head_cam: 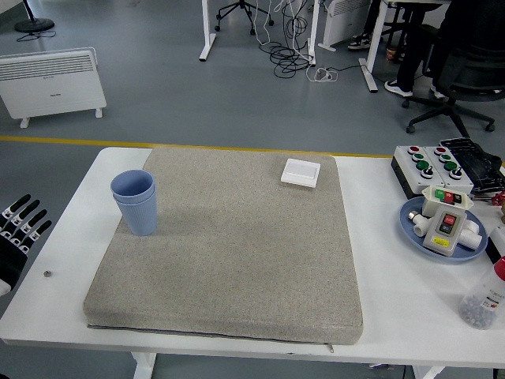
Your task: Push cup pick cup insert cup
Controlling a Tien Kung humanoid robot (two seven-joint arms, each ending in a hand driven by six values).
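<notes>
Already nested, the two pale blue plastic cups stand on the grey mat's left side, where the robot's left hand, fingers spread at the table edge, could topple them.

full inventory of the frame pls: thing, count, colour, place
cups: 2 nested, blue, upright on mat's left side
mat: 1, grey-beige, covering table centre
table: 1, white
square pad: 1, white, mat's far right corner
button boxes: 2, grey with green and red buttons, table's far right
plate: 1, blue, right side, holding a switch unit
bottle: 1, clear with red cap, right edge
screw: 1, small, dark, table's left
heaters: 2, white, on floor
left hand: 1, black, fingers spread, off table's left edge
</notes>
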